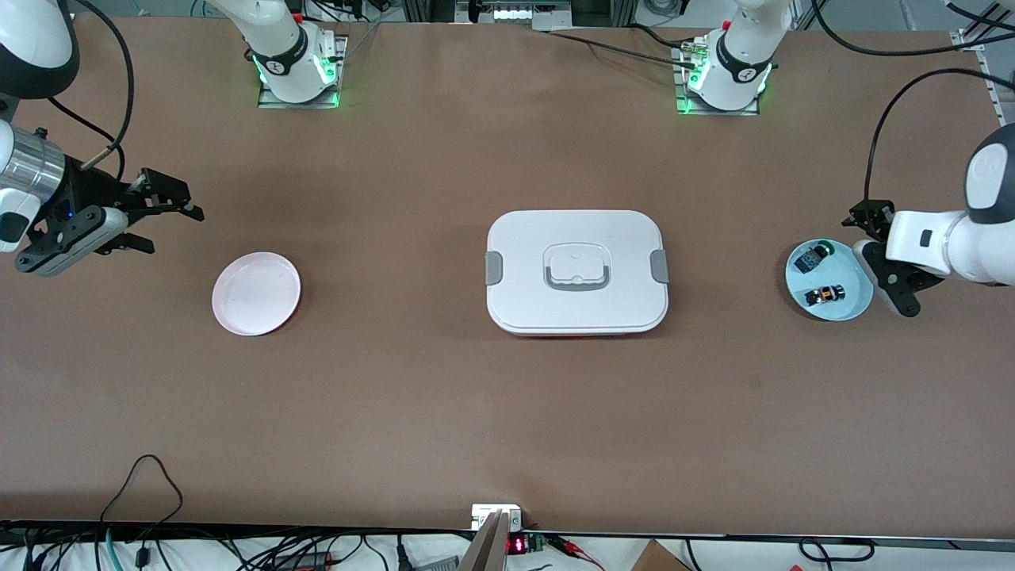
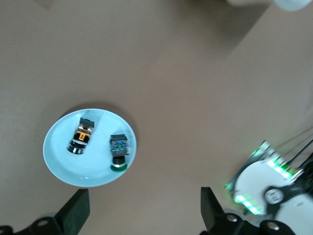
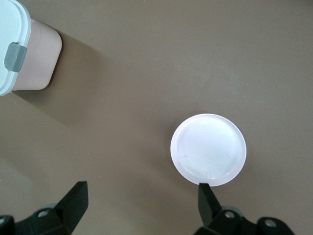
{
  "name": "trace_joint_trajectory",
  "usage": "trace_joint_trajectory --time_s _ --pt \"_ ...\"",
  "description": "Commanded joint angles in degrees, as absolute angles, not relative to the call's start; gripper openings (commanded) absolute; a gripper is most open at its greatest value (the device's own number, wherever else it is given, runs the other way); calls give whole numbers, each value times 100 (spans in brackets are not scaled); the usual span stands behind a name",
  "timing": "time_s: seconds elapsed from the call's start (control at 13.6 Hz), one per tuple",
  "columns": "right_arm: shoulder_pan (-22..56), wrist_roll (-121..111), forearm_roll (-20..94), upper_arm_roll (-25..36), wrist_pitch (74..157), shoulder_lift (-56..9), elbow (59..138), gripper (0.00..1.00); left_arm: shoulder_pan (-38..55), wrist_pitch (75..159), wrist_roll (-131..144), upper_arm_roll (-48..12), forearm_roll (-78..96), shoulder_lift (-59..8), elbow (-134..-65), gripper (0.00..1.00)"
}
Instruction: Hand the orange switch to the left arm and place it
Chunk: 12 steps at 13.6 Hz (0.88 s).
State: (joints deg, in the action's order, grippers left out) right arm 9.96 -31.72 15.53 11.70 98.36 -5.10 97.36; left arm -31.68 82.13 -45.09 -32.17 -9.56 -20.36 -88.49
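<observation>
2 switches lie in the blue plate (image 1: 860,297), including the orange switch (image 1: 824,296).

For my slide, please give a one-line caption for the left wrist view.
Open left gripper above blue plate holding the orange switch and a green-tipped component.

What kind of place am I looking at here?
Probably a robotics lab: two arms bolted to a brown table, cables along its edge, and staged props like the box and orange switch.

Table (image 1: 444,396): matt brown, smooth. Box (image 1: 577,270): smooth white plastic, grey clips. Blue plate (image 2: 58,161) and pink plate (image 1: 255,293): glossy. Orange switch (image 2: 81,136): black plastic, shiny metallic end.
</observation>
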Motion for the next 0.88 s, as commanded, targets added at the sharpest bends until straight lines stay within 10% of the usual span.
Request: trace_joint_trajectory --time_s 0.0,0.81 --pt "1257 -2065 466 1327 9475 -220 9343 100 -2990 7717 -2916 -3349 -817 -1743 -8253 100" --pt "1266 -2118 343 1318 9483 -246 9316 100 -193 8921 -439 -308 122 -309 -9192 100"
